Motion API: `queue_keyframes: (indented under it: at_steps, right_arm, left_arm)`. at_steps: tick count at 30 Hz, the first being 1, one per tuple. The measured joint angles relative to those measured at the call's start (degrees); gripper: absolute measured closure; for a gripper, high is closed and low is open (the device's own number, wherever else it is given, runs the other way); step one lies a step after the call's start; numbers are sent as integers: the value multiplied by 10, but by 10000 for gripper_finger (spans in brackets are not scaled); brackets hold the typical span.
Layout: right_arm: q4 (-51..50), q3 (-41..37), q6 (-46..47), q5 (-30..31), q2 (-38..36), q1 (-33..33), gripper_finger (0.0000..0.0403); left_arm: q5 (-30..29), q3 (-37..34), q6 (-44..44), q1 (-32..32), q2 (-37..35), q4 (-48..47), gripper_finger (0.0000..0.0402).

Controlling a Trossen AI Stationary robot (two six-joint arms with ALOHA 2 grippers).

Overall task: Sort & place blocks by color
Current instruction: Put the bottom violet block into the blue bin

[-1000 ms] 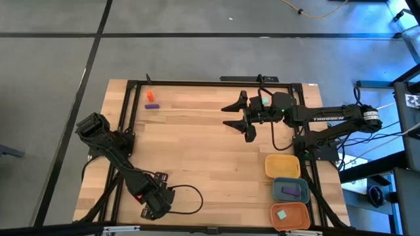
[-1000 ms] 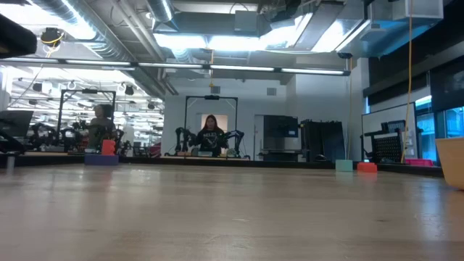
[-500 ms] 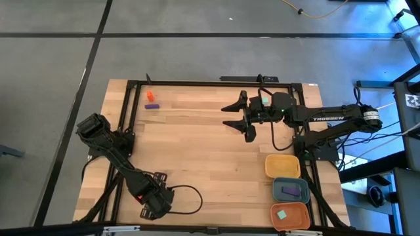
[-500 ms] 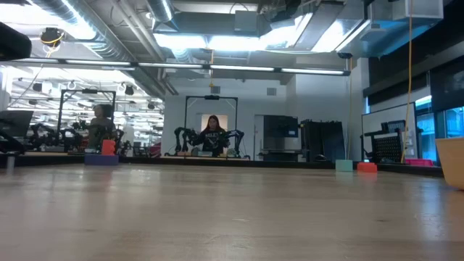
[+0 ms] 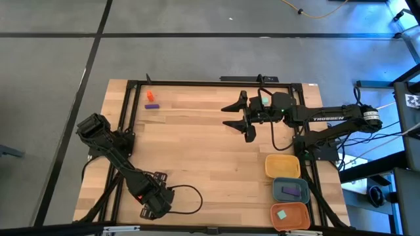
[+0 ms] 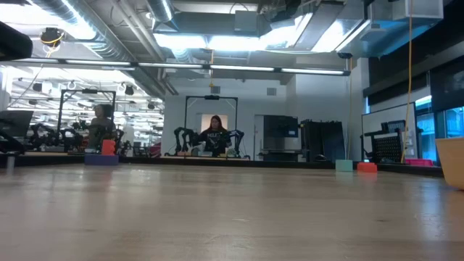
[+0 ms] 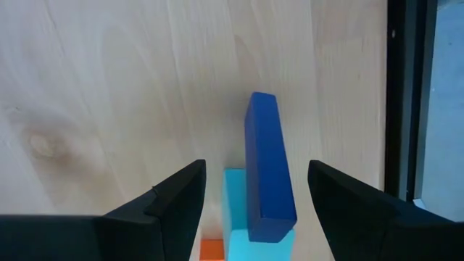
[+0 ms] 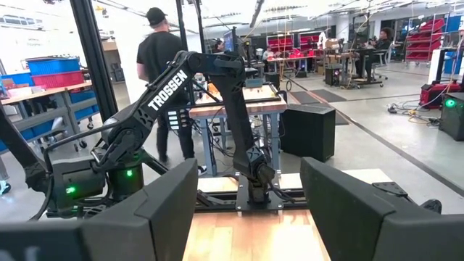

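My left gripper [image 5: 155,208] hangs near the table's near left corner, pointing down and open. In the left wrist view its fingers stand on either side of a dark blue-purple bar [image 7: 267,163] without touching it. The bar lies partly over a teal block [image 7: 235,210], with an orange block [image 7: 212,250] beside that. My right gripper [image 5: 237,115] is held high over the far middle of the table, level and open, with nothing in it. An orange-red block [image 5: 149,96] and a purple block [image 5: 152,105] rest on the table at the far left.
Three trays line the right near edge: yellow [image 5: 282,166], blue-grey [image 5: 291,189] holding a purple block, and orange [image 5: 289,216] holding a teal block. The low view shows a small teal piece [image 6: 344,165] and a red piece [image 6: 367,167] far off. People stand in the room beyond.
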Motion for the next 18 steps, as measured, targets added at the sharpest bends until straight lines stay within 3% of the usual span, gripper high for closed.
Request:
queue_keyframes:
  at_steps: [18]
  right_arm:
    - [0,0,0,0,0,0,157]
  left_arm:
    - [0,0,13,0,0,-3,259]
